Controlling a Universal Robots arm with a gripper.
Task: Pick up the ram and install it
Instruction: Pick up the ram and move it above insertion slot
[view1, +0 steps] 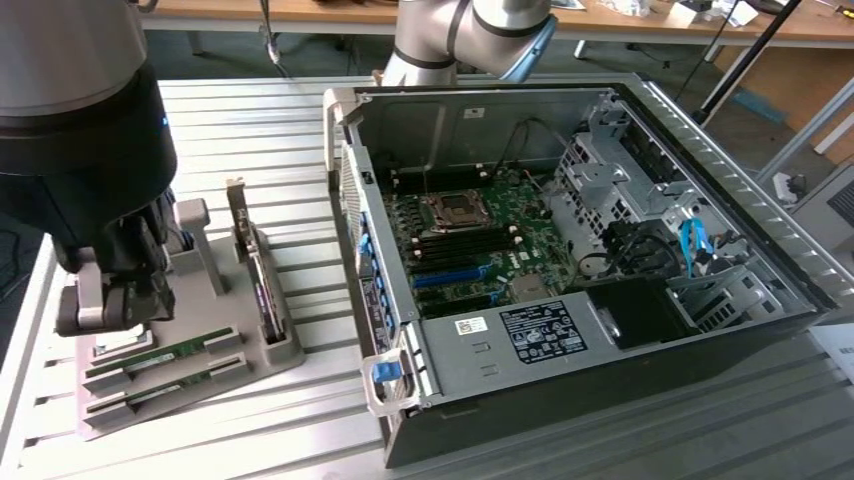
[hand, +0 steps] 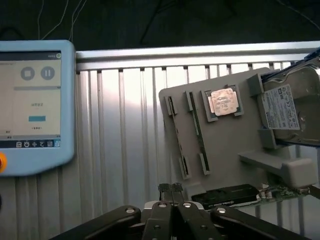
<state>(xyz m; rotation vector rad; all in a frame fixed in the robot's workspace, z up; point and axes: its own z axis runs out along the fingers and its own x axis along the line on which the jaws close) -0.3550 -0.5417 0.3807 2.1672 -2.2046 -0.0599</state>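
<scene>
The gripper (view1: 118, 300) hangs over the grey holder (view1: 274, 362) at the lower left of the exterior view, its fingers (hand: 163, 189) pressed together with nothing between them. The ram (view1: 167, 352) lies in a slot of the holder just below the gripper in that frame. Its twin (view1: 171, 381) sits in the next slot, nearer the bottom edge.

The step in hand looks like the approach for the pick. To do it well, the fingers should part, line up across the stick's thin faces at mid-length, and come down straight so the twin is not nudged.

The holder also carries a processor (hand: 223, 102), a hard drive (hand: 290, 107) and an expansion card (view1: 240, 215). The open computer case (view1: 454, 110), centre right, holds the motherboard (view1: 461, 245).
</scene>
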